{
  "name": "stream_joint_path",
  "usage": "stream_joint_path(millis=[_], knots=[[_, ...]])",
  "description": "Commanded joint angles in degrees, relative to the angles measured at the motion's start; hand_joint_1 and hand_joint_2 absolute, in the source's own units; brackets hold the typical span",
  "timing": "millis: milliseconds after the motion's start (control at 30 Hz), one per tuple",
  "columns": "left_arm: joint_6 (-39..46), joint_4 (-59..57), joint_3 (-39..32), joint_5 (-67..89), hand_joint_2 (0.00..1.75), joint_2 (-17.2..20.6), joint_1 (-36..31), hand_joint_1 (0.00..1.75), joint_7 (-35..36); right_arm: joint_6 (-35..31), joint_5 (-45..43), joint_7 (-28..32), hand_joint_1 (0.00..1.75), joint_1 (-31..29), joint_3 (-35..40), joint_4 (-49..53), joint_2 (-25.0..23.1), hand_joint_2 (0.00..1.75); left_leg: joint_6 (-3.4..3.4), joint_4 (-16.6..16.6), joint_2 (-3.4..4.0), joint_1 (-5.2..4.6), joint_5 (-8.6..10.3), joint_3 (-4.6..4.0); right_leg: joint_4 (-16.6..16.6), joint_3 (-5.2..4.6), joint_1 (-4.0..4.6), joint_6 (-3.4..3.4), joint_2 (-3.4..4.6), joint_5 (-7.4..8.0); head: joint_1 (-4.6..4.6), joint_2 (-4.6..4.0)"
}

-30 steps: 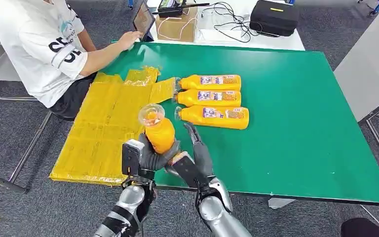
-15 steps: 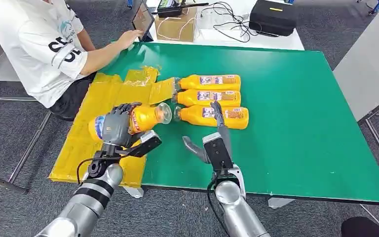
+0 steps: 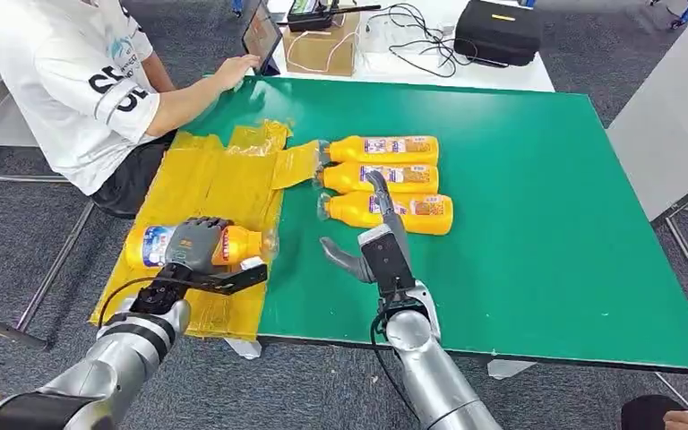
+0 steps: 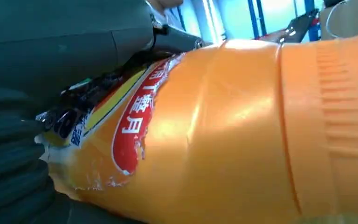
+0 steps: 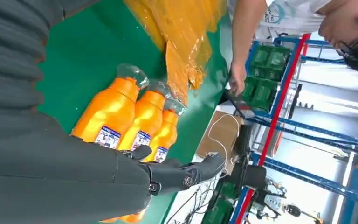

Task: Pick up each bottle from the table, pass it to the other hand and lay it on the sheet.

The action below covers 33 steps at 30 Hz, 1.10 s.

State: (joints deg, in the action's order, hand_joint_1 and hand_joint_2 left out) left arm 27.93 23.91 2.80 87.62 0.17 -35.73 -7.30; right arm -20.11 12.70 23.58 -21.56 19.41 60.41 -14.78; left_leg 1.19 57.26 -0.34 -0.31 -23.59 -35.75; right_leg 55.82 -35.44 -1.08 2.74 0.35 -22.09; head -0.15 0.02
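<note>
My left hand (image 3: pixel 195 245) grips an orange juice bottle (image 3: pixel 233 244) lying sideways low over the yellow sheet (image 3: pixel 206 193), near its front edge; the bottle's body (image 4: pixel 242 135) and red label are close up in the left wrist view. My right hand (image 3: pixel 378 240) hovers with fingers spread and nothing in it above the green table (image 3: pixel 537 206), just in front of three more orange bottles (image 3: pixel 385 177) lying side by side. The right wrist view shows those bottles (image 5: pixel 130 116) beyond the hand (image 5: pixel 168 175).
A person in a white shirt (image 3: pixel 63 81) sits at the table's left, one hand by a tablet (image 3: pixel 260 34) at the far edge. A cardboard box (image 3: pixel 322 45), cables and a black case (image 3: pixel 497 31) lie on a white table behind.
My left hand has swung the bottle leftward from the middle, tipped it on its side and lowered it over the sheet. My right hand moved toward the three bottles.
</note>
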Motion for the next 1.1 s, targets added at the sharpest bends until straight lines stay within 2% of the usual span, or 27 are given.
stream_joint_path(millis=[33, 67, 100, 133, 167, 267, 367, 633, 833, 933, 1000, 1067, 1100], knots=[[-17.0, -10.4, 8.1, 2.0, 1.75, 6.9, -5.2, 1.75, -2.1, 2.3, -0.1, -0.1, 0.00, -4.5, 1.6, -6.2, 0.3, 1.75, -0.07, 0.0, 0.17, 0.05, -0.05, 0.22, 0.0, 0.20, 0.06, -0.10, 0.15, 0.01, 0.02, -0.02], [-17.8, -10.4, 7.5, 1.3, 1.75, 7.2, -5.1, 1.75, -2.8, 2.6, 0.0, -0.1, 0.00, -4.8, 1.7, -6.4, 0.2, 1.75, -0.13, -0.1, 0.31, 0.09, -0.10, 0.43, -0.1, 0.38, 0.11, -0.17, 0.28, 0.01, 0.00, -0.02], [-17.3, -10.2, 7.4, 1.1, 1.75, 7.3, -4.8, 1.10, -2.7, 2.6, 0.0, -0.1, 0.00, -4.9, 1.8, -6.5, 0.2, 1.75, -0.11, -0.1, 0.31, 0.06, -0.10, 0.44, -0.1, 0.39, 0.08, -0.14, 0.31, 0.02, 0.02, -0.02], [-17.0, -10.2, 6.9, 0.5, 1.75, 7.1, -4.3, 0.07, -2.9, 2.6, 0.2, -0.2, 0.00, -5.0, 1.9, -6.7, 0.2, 1.75, -0.10, -0.1, 0.35, 0.03, -0.11, 0.51, -0.1, 0.40, 0.05, -0.12, 0.34, 0.03, 0.00, -0.02], [-16.2, -9.9, 5.6, -1.0, 1.75, 6.7, -3.7, 0.00, -3.7, 2.6, 0.4, -0.3, 0.00, -5.0, 2.0, -6.9, 0.1, 1.75, -0.16, -0.1, 0.49, 0.05, -0.15, 0.65, -0.1, 0.49, 0.07, -0.17, 0.45, 0.04, 0.02, -0.02], [-16.0, -9.5, 3.0, -4.5, 1.75, 5.7, -2.7, 0.00, -6.8, 2.9, 0.5, -0.4, 0.00, -5.0, 2.1, -6.8, 0.3, 1.75, -0.19, -0.1, 0.46, 0.06, -0.14, 0.78, -0.1, 0.57, 0.10, -0.20, 0.34, 0.02, 0.00, 0.00], [-15.1, -9.3, 4.9, -2.5, 1.75, 5.7, -2.5, 0.00, -6.8, 3.0, 0.5, -0.5, 0.00, -5.2, 2.1, -6.8, 0.3, 1.75, -0.22, -0.2, 0.42, 0.09, -0.12, 0.83, -0.1, 0.65, 0.15, -0.19, 0.31, -0.02, 0.02, -0.02], [-15.0, -9.3, 4.8, -2.8, 1.75, 5.5, -2.4, 0.00, -7.0, 3.1, 0.5, -0.5, 0.00, -5.3, 2.1, -6.9, 0.3, 1.75, -0.18, -0.1, 0.34, 0.07, -0.10, 0.74, 0.0, 0.62, 0.09, -0.16, 0.29, -0.03, 0.00, -0.02], [-11.7, -7.5, -1.0, -11.8, 1.75, 4.5, -0.8, 0.00, -16.2, 3.5, 0.4, -0.3, 0.00, -6.4, 2.2, -8.8, 0.0, 1.75, -0.18, -0.1, 0.28, 0.04, -0.08, 0.73, 0.0, 0.61, 0.07, -0.16, 0.26, -0.03, 0.00, -0.02], [-9.9, -5.6, -6.8, -21.1, 1.75, 3.6, 0.9, 0.00, -26.0, 3.4, 0.0, 0.5, 0.00, -6.8, 2.3, -10.0, -0.2, 1.75, -0.18, -0.1, 0.27, 0.05, -0.09, 0.75, 0.0, 0.62, 0.07, -0.16, 0.24, -0.06, 0.02, 0.00], [-14.3, -3.6, -9.0, -27.7, 1.75, 3.4, 2.7, 0.00, -32.4, 3.4, -0.5, 0.9, 0.00, -6.8, 2.3, -10.5, 0.0, 1.75, -0.20, -0.1, 0.31, 0.10, -0.13, 0.81, 0.0, 0.70, 0.13, -0.18, 0.26, -0.07, 0.00, -0.02], [-24.2, 11.3, 1.0, -46.8, 1.75, 4.7, 9.6, 0.00, -32.7, 3.6, -0.8, 1.2, 0.00, -6.6, 2.0, -10.4, 0.4, 1.75, -0.20, -0.1, 0.27, 0.12, -0.14, 0.82, -0.1, 0.72, 0.15, -0.19, 0.21, -0.09, 0.02, -0.02], [-25.6, 16.3, 5.5, -54.5, 1.75, 6.0, 12.0, 0.00, -32.7, 3.7, -0.9, 1.4, 0.00, -6.5, 1.7, -10.3, 0.5, 1.75, -0.17, -0.2, 0.19, 0.06, -0.10, 0.81, -0.1, 0.71, 0.08, -0.18, 0.14, -0.12, 0.00, -0.02]])
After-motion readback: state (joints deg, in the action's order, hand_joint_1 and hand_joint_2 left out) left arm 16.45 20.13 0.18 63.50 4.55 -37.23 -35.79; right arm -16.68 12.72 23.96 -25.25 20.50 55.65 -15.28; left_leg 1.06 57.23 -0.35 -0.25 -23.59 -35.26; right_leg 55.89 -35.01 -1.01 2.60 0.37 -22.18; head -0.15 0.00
